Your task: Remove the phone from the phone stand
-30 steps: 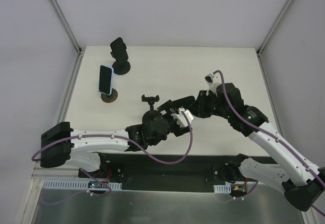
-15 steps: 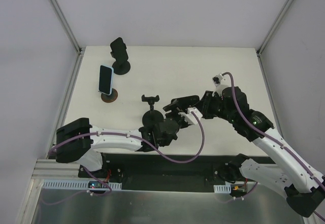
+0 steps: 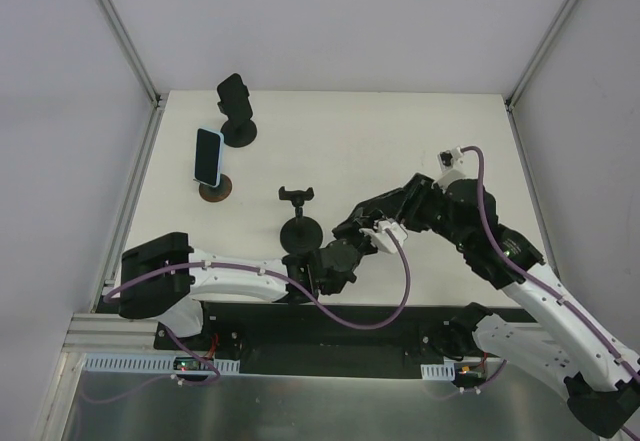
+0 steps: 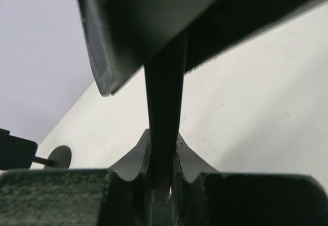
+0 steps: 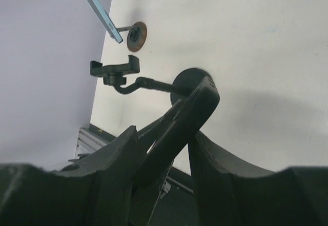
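Since a second ago I have watched the left gripper (image 3: 338, 261) go from wide open to pressed together, and its wrist camera now shows its fingers (image 4: 138, 154) clamped on a thin dark slab, which I take to be the edge of the phone (image 5: 197, 105). The right gripper (image 3: 384, 204) has eased wider over the same second. The phone lies between its fingers (image 5: 120, 146), but I cannot tell whether they grip it or merely flank it. Both arms have shifted toward the right, so the meeting point of the two grippers has moved away from the phone stand (image 3: 299, 231). The left arm's shoulder block has swung inward as well. The phone is out of that stand's clamp, as it already was a second ago, and sits in the air between the two grippers, just beside the stand's round base on its right, slightly toward the back. The stand has not moved. Farther left, the brown-footed stand (image 3: 215, 191) carries the blue phone (image 3: 208, 156), tilted back, unchanged. At the back left corner the black stand (image 3: 238, 131) carries a dark slab in its cradle. Whether that is a phone I cannot make out.
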Robot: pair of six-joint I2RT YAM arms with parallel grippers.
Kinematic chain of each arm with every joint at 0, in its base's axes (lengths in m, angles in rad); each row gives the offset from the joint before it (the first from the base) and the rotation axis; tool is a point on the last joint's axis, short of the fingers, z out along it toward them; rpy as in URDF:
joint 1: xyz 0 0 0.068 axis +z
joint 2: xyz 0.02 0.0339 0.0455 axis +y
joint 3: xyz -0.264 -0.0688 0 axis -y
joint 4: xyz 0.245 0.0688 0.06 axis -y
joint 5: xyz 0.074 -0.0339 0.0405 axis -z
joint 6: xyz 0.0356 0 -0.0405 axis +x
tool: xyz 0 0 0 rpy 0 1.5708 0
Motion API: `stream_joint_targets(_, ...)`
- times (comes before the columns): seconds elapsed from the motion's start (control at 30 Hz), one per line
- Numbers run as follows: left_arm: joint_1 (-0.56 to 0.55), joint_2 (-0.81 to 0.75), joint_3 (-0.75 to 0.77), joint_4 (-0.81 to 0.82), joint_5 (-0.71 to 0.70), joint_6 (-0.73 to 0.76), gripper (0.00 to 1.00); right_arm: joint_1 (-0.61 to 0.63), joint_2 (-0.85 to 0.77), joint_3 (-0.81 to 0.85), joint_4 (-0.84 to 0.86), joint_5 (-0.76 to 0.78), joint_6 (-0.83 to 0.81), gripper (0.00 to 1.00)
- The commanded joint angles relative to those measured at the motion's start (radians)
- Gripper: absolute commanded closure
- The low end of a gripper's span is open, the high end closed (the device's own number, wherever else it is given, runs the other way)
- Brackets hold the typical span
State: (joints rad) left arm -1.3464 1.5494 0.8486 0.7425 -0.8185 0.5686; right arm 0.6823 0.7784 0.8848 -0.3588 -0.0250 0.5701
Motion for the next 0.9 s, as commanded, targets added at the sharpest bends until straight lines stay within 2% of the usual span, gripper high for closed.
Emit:
stream_joint_targets(0.0, 0.007, -0.02, 0.024, -0.003, -0.01, -0.093, 1.0, -0.001, -0.048, 0.016, 0.103, 0.065, -0.048, 0.49)
stream_joint_targets(0.03, 0.009, -0.026, 0.023, -0.012, -0.002, -0.13, 1.0, 0.0, -0.051, 0.02, 0.104, 0.071, -0.064, 0.4)
stream_joint_targets(0.1, 0.013, -0.041, 0.018, -0.037, 0.031, -0.173, 1.0, -0.001, -0.06, 0.023, 0.104, 0.083, -0.082, 0.31)
stream_joint_targets(0.13, 0.019, -0.048, 0.017, -0.072, 0.044, -0.224, 1.0, -0.001, -0.064, 0.025, 0.103, 0.086, -0.108, 0.23)
stream_joint_targets(0.23, 0.05, -0.084, 0.009, -0.156, 0.122, -0.349, 1.0, -0.001, -0.077, 0.032, 0.093, 0.103, -0.157, 0.11)
stream_joint_targets(0.33, 0.104, -0.136, -0.005, -0.225, 0.252, -0.499, 1.0, -0.001, -0.096, 0.037, 0.081, 0.125, -0.236, 0.04)
stream_joint_targets(0.43, 0.176, -0.189, -0.029, -0.29, 0.401, -0.645, 1.0, -0.001, -0.122, 0.02, 0.089, 0.155, -0.326, 0.0)
stream_joint_targets(0.6, 0.26, -0.253, -0.071, -0.325, 0.614, -0.82, 1.0, -0.001, -0.166, -0.052, 0.198, 0.105, -0.488, 0.04)
stream_joint_targets(0.87, 0.311, -0.275, -0.092, -0.298, 0.807, -0.926, 1.0, 0.0, -0.147, -0.153, 0.365, -0.052, -0.535, 0.04)
